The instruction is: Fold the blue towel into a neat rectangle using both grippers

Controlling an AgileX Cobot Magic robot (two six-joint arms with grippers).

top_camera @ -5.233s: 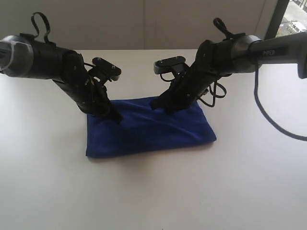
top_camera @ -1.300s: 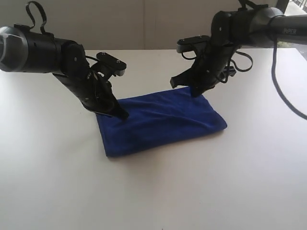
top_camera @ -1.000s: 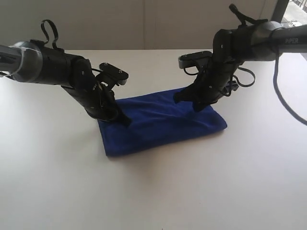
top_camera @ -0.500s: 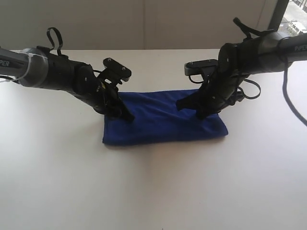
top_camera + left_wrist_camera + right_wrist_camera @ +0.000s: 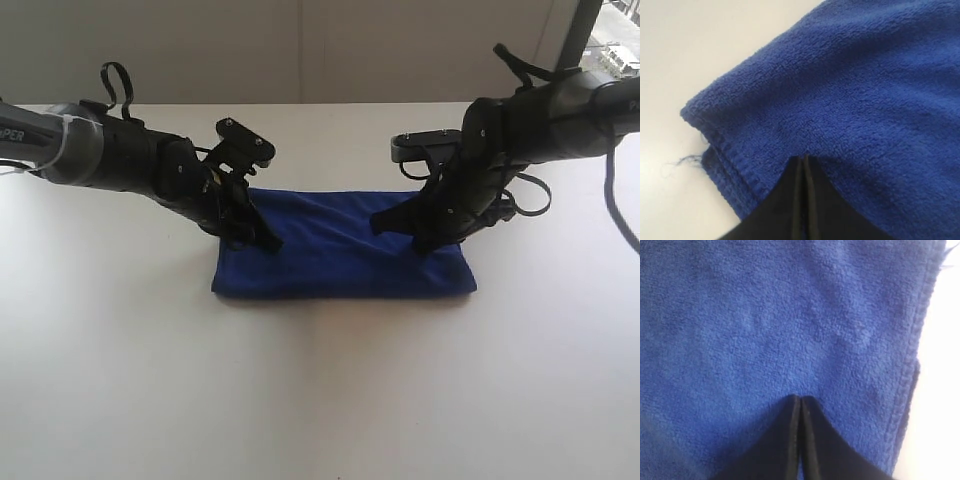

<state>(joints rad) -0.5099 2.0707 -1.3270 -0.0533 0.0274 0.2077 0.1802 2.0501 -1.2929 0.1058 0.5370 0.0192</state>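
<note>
1. Claw of the left arm (image 5: 268, 243) is pressing down at about 9 o'clock on the blue towel (image 5: 345, 265). Its jaws are closed tight together, with no cloth showing between them. The tip is touching the pile just inside a stitched edge (image 5: 740, 167), near a corner where a loose thread (image 5: 682, 161) is trailing onto the tabletop (image 5: 320, 400). It is probably pinning that end so the layers are not sliding.
2. The blue towel is lying flat at the middle of the tabletop, between the two arms. It is forming a long rectangle, with its long sides running from 9 to 3 o'clock. A second layer is peeking out under the stitched edge, so it appears to be doubled already.
3. Claw of the right arm (image 5: 425, 245) is mirroring this at about 3 o'clock. Its jaws are likewise shut with nothing visible between them, and the tip is resting on the fabric near the side hem (image 5: 912, 365).
4. Both arms seem to be flattening rather than gripping, so the fold is looking close to done. Any further fold would be calling for opened jaws on an edge.
</note>
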